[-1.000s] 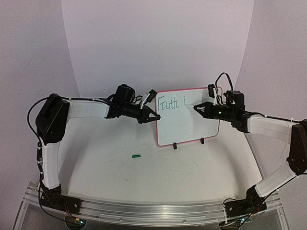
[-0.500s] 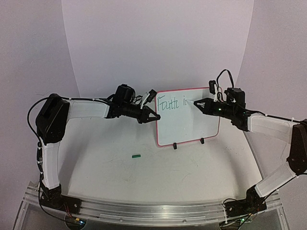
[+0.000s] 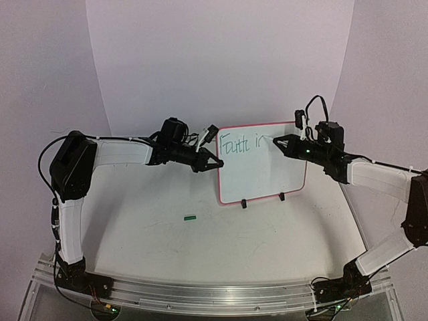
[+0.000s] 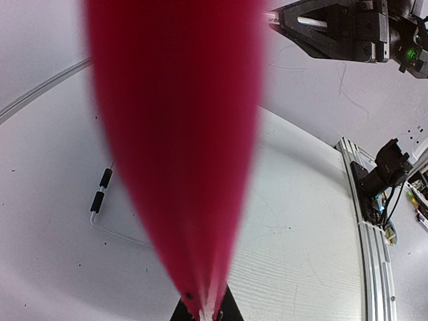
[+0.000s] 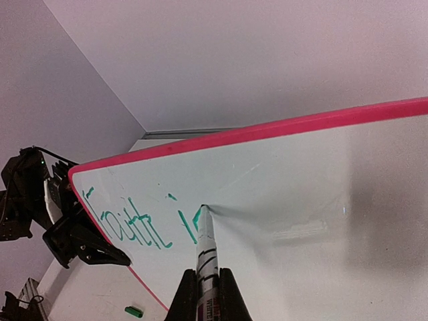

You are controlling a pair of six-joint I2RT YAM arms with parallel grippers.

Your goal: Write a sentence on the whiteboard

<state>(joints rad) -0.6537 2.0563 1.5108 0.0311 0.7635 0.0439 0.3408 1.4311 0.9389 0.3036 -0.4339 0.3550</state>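
Note:
The whiteboard (image 3: 259, 179) stands upright on two black feet at the table's middle back, red-pink rimmed. Green lettering (image 3: 239, 144) on its top line reads "Faith i" plus a fresh stroke; it also shows in the right wrist view (image 5: 134, 224). My left gripper (image 3: 215, 162) is shut on the board's left rim, which fills the left wrist view as a red blur (image 4: 177, 147). My right gripper (image 3: 275, 141) is shut on a marker (image 5: 206, 257), whose tip touches the board just right of the "i".
A small green marker cap (image 3: 190, 217) lies on the table in front of the board, left of centre; it also shows in the right wrist view (image 5: 134, 311). An aluminium rail (image 3: 214, 294) runs along the near edge. Flat white backdrop behind.
My right gripper has moved right and slightly up along the top line, adding a stroke after the "i". The left gripper and the board have not moved.

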